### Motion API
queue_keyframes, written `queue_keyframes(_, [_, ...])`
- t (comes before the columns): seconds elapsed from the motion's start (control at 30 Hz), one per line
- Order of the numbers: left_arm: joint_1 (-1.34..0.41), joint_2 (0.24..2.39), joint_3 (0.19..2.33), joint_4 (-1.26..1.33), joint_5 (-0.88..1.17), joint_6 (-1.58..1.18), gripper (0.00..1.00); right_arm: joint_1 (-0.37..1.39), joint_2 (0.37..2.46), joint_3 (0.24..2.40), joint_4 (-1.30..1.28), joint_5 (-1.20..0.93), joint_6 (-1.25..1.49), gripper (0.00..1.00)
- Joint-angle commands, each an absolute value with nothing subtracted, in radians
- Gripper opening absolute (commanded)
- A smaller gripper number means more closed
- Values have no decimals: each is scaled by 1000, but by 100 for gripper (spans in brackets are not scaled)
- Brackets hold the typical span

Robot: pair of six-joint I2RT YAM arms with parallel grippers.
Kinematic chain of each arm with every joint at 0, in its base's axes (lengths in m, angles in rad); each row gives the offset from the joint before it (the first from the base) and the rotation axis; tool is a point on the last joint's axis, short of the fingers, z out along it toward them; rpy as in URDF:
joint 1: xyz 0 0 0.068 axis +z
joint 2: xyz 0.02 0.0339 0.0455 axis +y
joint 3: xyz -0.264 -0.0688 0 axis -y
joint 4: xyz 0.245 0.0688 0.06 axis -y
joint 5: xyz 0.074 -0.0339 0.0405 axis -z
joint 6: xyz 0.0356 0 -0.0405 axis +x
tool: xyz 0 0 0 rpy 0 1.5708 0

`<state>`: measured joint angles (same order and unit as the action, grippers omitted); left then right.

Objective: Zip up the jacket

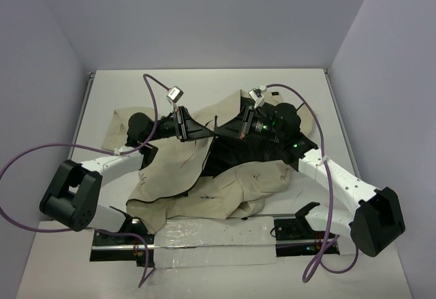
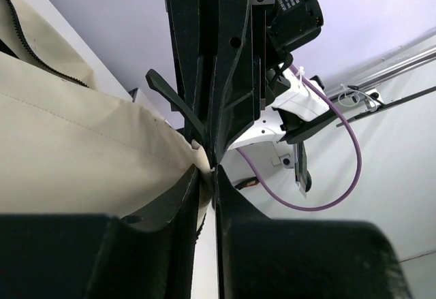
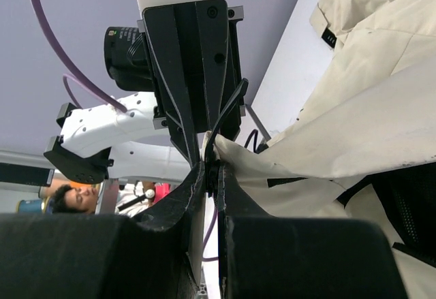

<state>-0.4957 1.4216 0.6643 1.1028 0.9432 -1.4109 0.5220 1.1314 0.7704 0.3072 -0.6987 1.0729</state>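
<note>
The beige jacket (image 1: 204,183) lies rumpled in the middle of the table with its black lining (image 1: 238,152) showing. My left gripper (image 1: 210,133) is shut on a beige edge of the jacket (image 2: 82,142) and holds it lifted; the zipper teeth (image 2: 34,47) show on the upper fold. My right gripper (image 1: 221,133) is shut on the facing jacket edge (image 3: 327,135), tip to tip with the left gripper. In both wrist views the two grippers (image 2: 208,173) (image 3: 210,169) meet nose to nose, with cloth pinched between the jaws.
A clear plastic-covered strip (image 1: 211,234) lies along the table's near edge between the arm bases. Purple cables (image 1: 153,101) loop above both arms. The white table (image 1: 204,84) is bounded by grey walls on three sides.
</note>
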Motion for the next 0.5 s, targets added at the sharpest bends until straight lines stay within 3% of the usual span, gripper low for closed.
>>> queue_keyframes(0.0, [-507,1420,676,1185,921,-1416,13,532,1108,761,347,-713,1065,0])
queue_keyframes(0.07, [-506,1421,678,1177,920,-1412,1,532,1109,763,334,-713,1056,0])
queue_keyframes(0.13, [-506,1424,679,1173,919,-1411,0,532,1108,775,308,-713,1035,0])
queue_keyframes(0.23, [-505,1421,676,1135,905,-1399,0,529,1100,808,236,-698,999,19])
queue_keyframes(0.27, [-506,1422,675,1120,898,-1395,0,529,1094,820,193,-681,975,38])
queue_keyframes(0.3, [-505,1423,672,1103,889,-1391,0,527,1084,840,120,-649,933,66])
queue_keyframes(0.33, [-506,1425,663,1103,878,-1396,0,526,1074,881,47,-613,891,79])
queue_keyframes(0.47, [-506,1432,650,1099,854,-1405,0,513,1061,953,-157,-543,771,93])
